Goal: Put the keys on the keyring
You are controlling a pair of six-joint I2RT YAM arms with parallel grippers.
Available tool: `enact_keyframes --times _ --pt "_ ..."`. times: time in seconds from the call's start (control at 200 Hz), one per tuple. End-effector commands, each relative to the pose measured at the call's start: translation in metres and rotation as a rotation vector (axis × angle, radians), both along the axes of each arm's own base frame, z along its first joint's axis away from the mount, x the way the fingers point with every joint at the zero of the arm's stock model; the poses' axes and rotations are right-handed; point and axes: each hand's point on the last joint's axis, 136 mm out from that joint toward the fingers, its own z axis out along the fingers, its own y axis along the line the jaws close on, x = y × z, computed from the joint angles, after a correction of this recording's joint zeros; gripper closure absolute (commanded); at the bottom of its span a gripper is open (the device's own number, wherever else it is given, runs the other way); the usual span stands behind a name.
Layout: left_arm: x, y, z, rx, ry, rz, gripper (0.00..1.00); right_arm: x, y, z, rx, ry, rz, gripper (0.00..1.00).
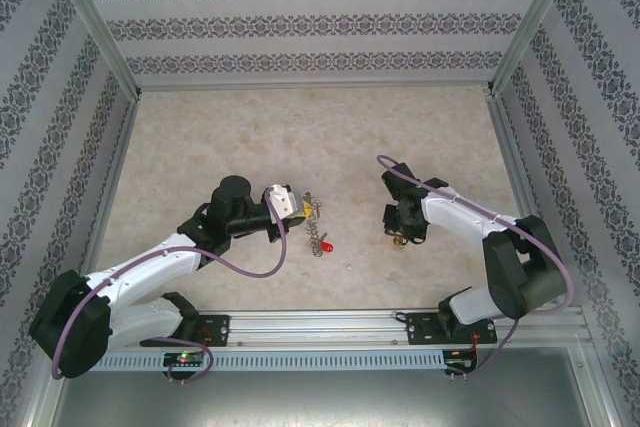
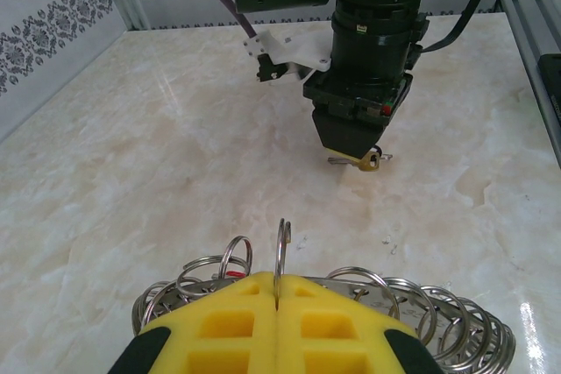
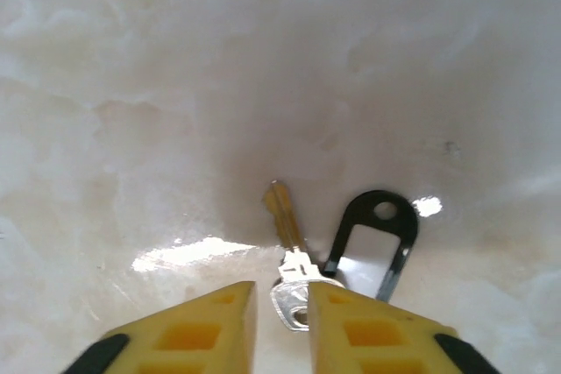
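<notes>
The keyring (image 2: 456, 321) hangs above the marble table, a flat silvery ring fringed with wire loops. My left gripper (image 2: 279, 282) is shut on one upright loop (image 2: 282, 247) at its edge. In the top view the left gripper (image 1: 298, 205) sits at the keyring (image 1: 315, 212), with a red key head (image 1: 327, 246) just in front of it. To the right, my right gripper (image 3: 282, 291) stands open over a silver key (image 3: 289, 221) lying flat. The key's head is between the yellow fingers (image 3: 219, 313), with a gap on its left side. A black tag (image 3: 372, 234) hangs on that key.
The table (image 1: 230, 137) is pale marble, walled by patterned panels and metal posts. In the left wrist view the right gripper (image 2: 355, 148) points down at the key (image 2: 368, 161), well beyond the keyring. An aluminium rail (image 1: 330, 327) runs along the near edge.
</notes>
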Motion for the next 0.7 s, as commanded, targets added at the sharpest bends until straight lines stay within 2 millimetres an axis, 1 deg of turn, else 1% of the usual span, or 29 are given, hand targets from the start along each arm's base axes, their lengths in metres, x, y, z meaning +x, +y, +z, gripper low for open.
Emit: enact_keyframes --times 0.0,0.165,0.225,0.305,0.375,0.445,0.549,0.694 --pt "-0.002 -0.004 0.029 -0.049 -0.049 -0.003 1.0 0.0 -0.011 0.015 -0.076 -0.047 0.033 0.71" --pt "-0.002 -0.002 0.027 -0.057 -0.037 0.008 1.0 0.009 -0.011 0.042 -0.062 -0.235 0.094 0.61" --pt "-0.001 -0.002 0.027 -0.056 -0.036 0.009 1.0 0.009 -0.014 0.045 -0.032 -0.275 0.073 0.57" --pt "0.0 -0.003 0.027 -0.057 -0.038 0.014 1.0 0.002 -0.016 0.038 0.052 -0.242 0.015 0.56" --pt "0.001 -0.003 0.028 -0.059 -0.039 0.014 1.0 -0.006 -0.014 0.03 0.113 -0.18 -0.006 0.6" --pt "0.002 -0.004 0.029 -0.061 -0.037 0.013 1.0 -0.012 -0.013 0.023 0.105 -0.144 0.014 0.6" --pt "0.003 -0.006 0.033 -0.075 -0.034 0.012 1.0 -0.015 -0.013 0.016 0.078 -0.112 0.038 0.6" --pt "0.004 -0.008 0.039 -0.095 -0.024 0.009 1.0 -0.014 -0.004 0.01 0.069 -0.057 0.097 0.59"
